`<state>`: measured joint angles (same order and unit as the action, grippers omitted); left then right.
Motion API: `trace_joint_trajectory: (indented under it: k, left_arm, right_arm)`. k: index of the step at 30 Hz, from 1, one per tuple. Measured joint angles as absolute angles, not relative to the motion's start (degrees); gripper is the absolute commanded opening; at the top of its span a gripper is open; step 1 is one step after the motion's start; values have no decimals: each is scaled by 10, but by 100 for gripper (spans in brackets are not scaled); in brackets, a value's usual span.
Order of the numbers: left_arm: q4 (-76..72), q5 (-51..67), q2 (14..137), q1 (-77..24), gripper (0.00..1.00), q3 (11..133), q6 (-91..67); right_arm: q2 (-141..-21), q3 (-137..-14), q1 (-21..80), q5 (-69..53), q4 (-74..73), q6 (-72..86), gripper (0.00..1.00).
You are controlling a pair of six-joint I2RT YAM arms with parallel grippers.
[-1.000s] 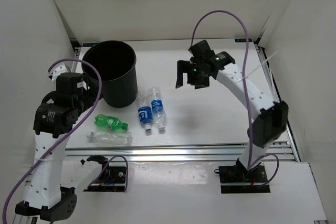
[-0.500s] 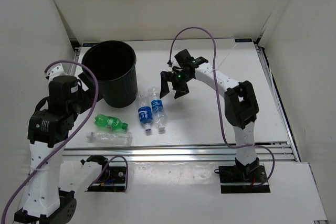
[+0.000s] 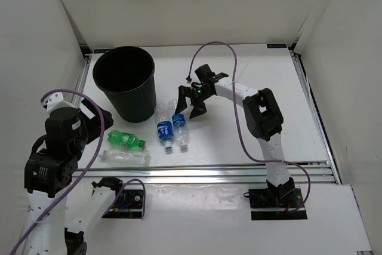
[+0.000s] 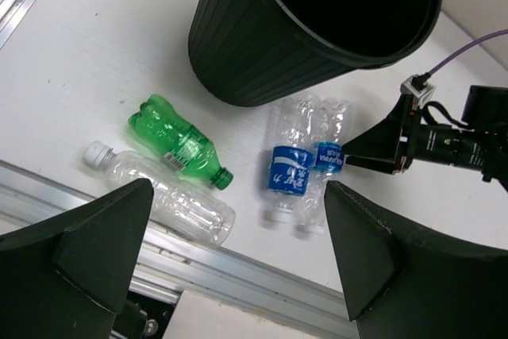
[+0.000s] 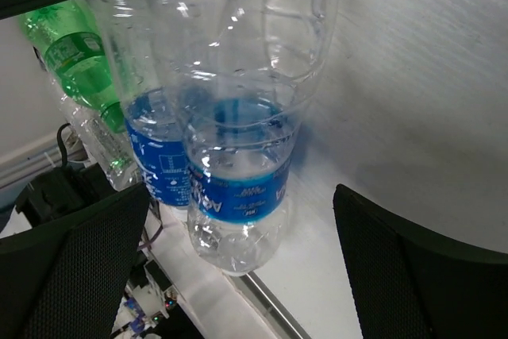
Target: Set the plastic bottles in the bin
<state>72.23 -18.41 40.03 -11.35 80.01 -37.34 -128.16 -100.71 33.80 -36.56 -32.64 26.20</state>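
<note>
Two clear blue-label bottles (image 3: pixel 163 126) (image 3: pixel 179 126) lie side by side on the table, caps toward me. A green bottle (image 3: pixel 126 140) and a clear unlabelled bottle (image 3: pixel 125 157) lie to their left. The black bin (image 3: pixel 125 83) stands upright behind them. My right gripper (image 3: pixel 189 105) is open just above the base end of the right blue-label bottle (image 5: pixel 238 148), its fingers (image 5: pixel 413 275) either side of it. My left gripper (image 4: pixel 238 275) is open and empty, high above the near-left bottles (image 4: pixel 178 148) (image 4: pixel 163 196).
An aluminium rail (image 3: pixel 209 171) runs along the table's near edge. White walls enclose the table on the left, back and right. A purple cable (image 3: pixel 230 64) loops over the right arm.
My right gripper has swung left and down from mid-table to the base of the right blue-label bottle. My left arm has drawn back toward the near edge.
</note>
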Motion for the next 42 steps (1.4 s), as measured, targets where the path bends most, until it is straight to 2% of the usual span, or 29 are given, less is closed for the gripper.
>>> trace_joint_trajectory:
  k: [4,6,7,10,11,15,18,24,26,32,36,42]
  left_arm:
    - [749,-182,402,-114,100,806,-369]
    - [756,-180,402,-114,100,813,-364]
    - [759,-177,402,-114,100,816,-360]
    - [766,-162,400,-114,100,826,-352]
    - [769,-153,401,-114,100,833,-349]
    - [768,-134,405,-114,100,860,-328]
    - [769,-126,401,-114,100,863,-308]
    - [770,-123,395,-114,100,888,-280]
    - [769,-125,390,-114,100,891,-279]
    - [770,-116,389,-114,100,891,-274]
    - [774,-104,403,-114,100,906,-263]
    - [774,-74,412,-114,100,918,-257]
  right_arm:
    - [-1305,-1003,342,-370,-308,274,96]
    - [-1319,-1006,342,-389,-300,283,86]
    - [-1324,-1009,343,-392,-298,285,80]
    - [-1333,-1013,342,-398,-289,297,45]
    - [-1335,-1013,342,-401,-286,298,30]
    - [-1337,-1015,341,-397,-284,313,21]
    - [-1322,-1002,341,-383,-281,316,18]
    - [-1209,-974,346,-313,-348,321,17]
    - [-1173,-1020,353,-285,-382,330,17]
    - [-1152,-1365,417,-165,-369,342,17]
    - [-1125,-1428,451,-155,-301,339,17]
    - [-1194,-1461,465,-123,-188,307,20]
